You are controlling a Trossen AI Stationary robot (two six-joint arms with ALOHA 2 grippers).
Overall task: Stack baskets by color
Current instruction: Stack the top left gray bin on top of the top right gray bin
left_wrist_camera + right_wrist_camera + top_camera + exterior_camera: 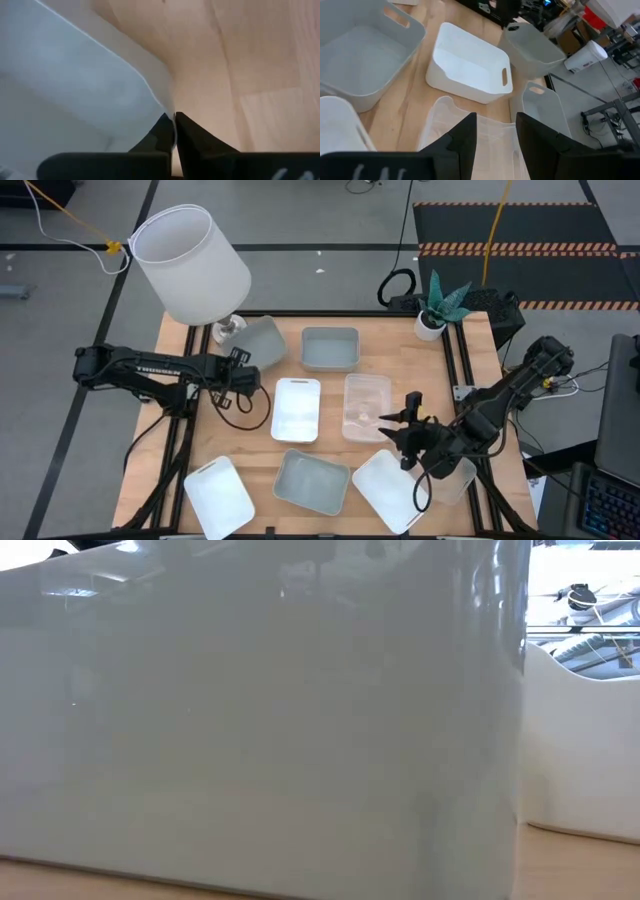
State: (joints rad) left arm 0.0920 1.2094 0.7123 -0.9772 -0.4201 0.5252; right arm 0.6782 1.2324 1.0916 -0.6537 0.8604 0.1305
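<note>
Several baskets lie on the wooden table. Two are grey-blue (330,348) (312,480), three are white (296,408) (220,498) (388,488) and two are clear (366,405) (455,480). A third grey-blue basket (258,340) sits askew at the far left, beside the lamp's foot. My left gripper (248,372) is shut on it. My right gripper (392,430) stands open above the near right side of the middle clear basket (485,145), with nothing between its fingers. My left gripper pinches the thin top edge of the grey-blue basket's wall (167,102) between its two fingertips, one finger inside and one outside. The fingers slant down at it from the table's left. In the high view the basket looks tipped rather than flat.
A big white lampshade (190,260) leans over the far left corner, and a small potted plant (432,320) stands at the far right. In the low view a grey basket wall (260,720) fills the picture, with a white basket (580,750) beside it.
</note>
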